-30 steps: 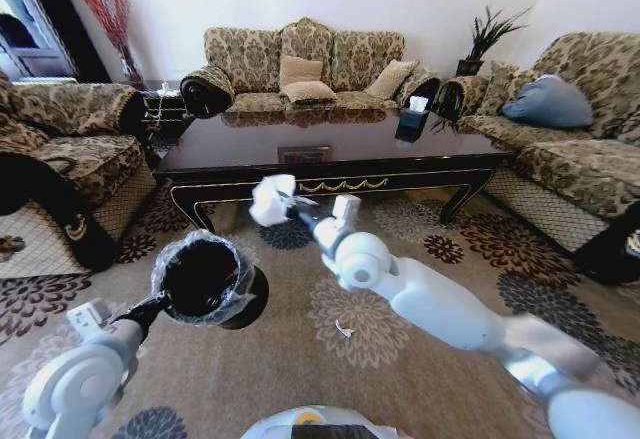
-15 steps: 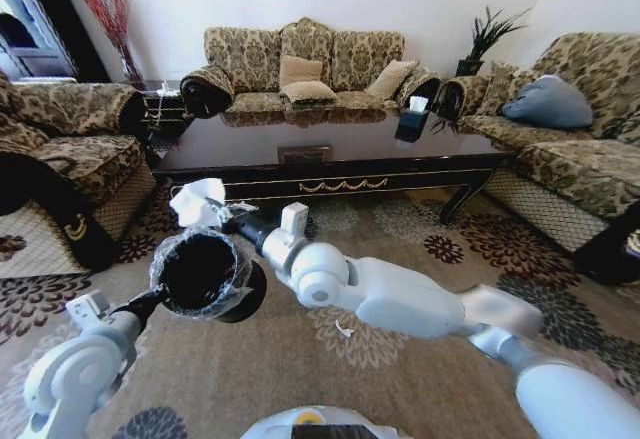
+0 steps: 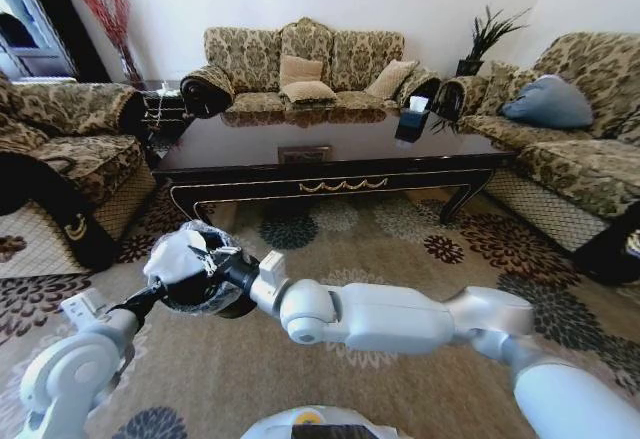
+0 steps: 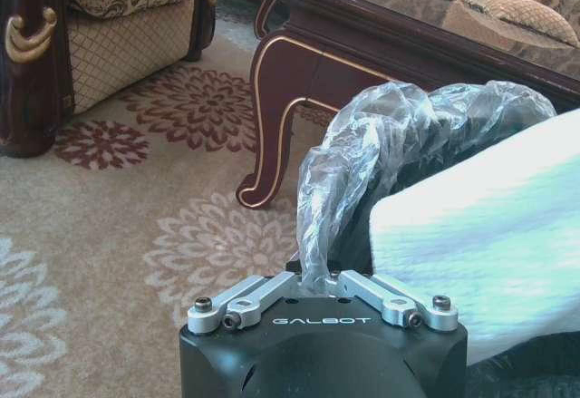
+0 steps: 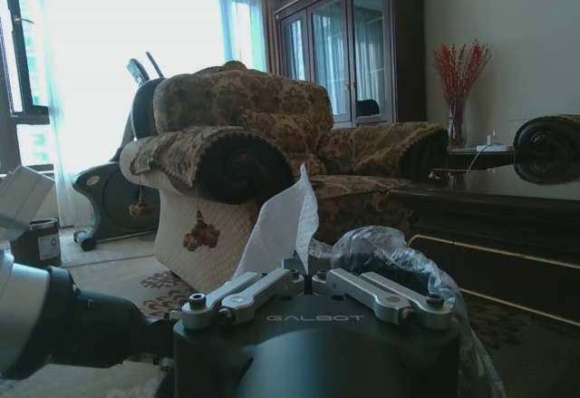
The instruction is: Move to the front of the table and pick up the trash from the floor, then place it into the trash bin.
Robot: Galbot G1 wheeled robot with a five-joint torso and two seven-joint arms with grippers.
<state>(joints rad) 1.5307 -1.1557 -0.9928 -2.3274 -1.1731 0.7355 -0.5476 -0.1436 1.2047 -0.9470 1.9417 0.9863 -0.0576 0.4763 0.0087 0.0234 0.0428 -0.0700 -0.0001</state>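
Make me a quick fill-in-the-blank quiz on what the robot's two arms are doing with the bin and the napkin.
The left tool grips the bin by its plastic ____.
The right tool holds a white ____ .
That piece hangs directly over the ____ .
Behind both stands a dark coffee ____ .

Missing words: liner; napkin; bin; table
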